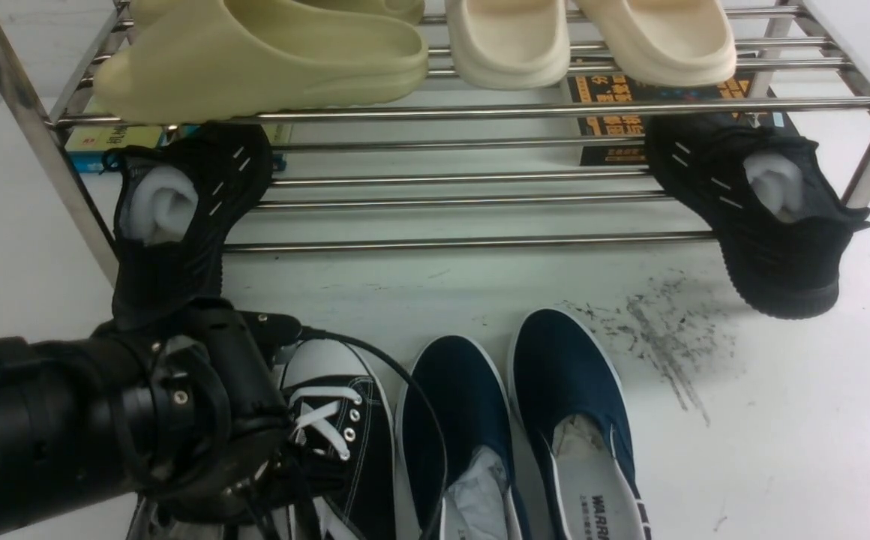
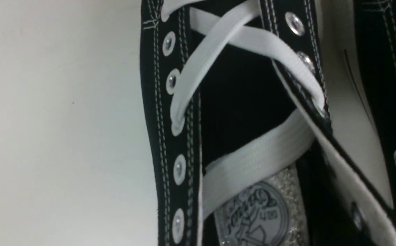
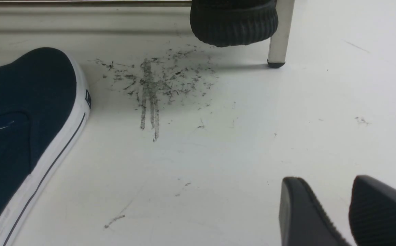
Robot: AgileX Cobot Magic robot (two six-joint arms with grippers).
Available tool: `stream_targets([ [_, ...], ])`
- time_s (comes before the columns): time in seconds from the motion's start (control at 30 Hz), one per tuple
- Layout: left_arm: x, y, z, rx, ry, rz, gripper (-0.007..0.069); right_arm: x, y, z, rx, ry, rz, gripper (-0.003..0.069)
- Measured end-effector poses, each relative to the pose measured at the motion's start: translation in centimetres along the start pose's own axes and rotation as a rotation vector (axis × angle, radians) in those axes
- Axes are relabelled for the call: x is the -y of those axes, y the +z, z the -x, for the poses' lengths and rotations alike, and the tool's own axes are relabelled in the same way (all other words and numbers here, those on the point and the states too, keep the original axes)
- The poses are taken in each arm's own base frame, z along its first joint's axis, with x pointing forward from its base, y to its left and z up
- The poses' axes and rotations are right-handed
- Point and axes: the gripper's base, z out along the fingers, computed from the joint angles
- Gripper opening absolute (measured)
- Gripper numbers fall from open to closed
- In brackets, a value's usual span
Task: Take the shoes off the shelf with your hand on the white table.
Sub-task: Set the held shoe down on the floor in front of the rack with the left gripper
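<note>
A black canvas lace-up shoe (image 1: 349,424) with white laces lies on the white table (image 1: 780,420), in front of the chrome shelf (image 1: 480,112). My left gripper (image 1: 255,457) sits low over it at the near left, its dark body covering the shoe's rear; its fingers are hidden. The left wrist view is filled by that shoe's laces and eyelets (image 2: 184,102), with the second shoe (image 2: 389,85) right beside it. My right gripper (image 3: 324,179) hovers over bare table, open, nothing between its fingertips.
Two navy slip-ons (image 1: 472,420) (image 1: 577,405) lie beside the canvas shoe. Black knit sneakers (image 1: 172,225) (image 1: 765,225) hang off the lower tier, and pale slides (image 1: 255,60) (image 1: 592,37) fill the upper one. Grey scuff marks (image 3: 150,89) lie near a shelf leg (image 3: 280,34).
</note>
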Motion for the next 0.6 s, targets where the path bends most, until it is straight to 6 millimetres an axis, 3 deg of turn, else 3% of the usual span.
stream_targets([
  [0.33, 1.0, -0.1, 0.2, 0.014, -0.045, -0.11, 0.0255, 0.0, 0.0, 0.0, 0.0, 0.0, 0.0, 0.024],
  [0.47, 0.7, -0.6, 0.2, 0.024, -0.054, -0.121, 0.0293, 0.0, 0.0, 0.0, 0.0, 0.0, 0.0, 0.024],
  [0.6, -0.1, -2.4, 0.2, 0.067, -0.08, -0.154, 0.0303, 0.0, 0.0, 0.0, 0.0, 0.0, 0.0, 0.024],
])
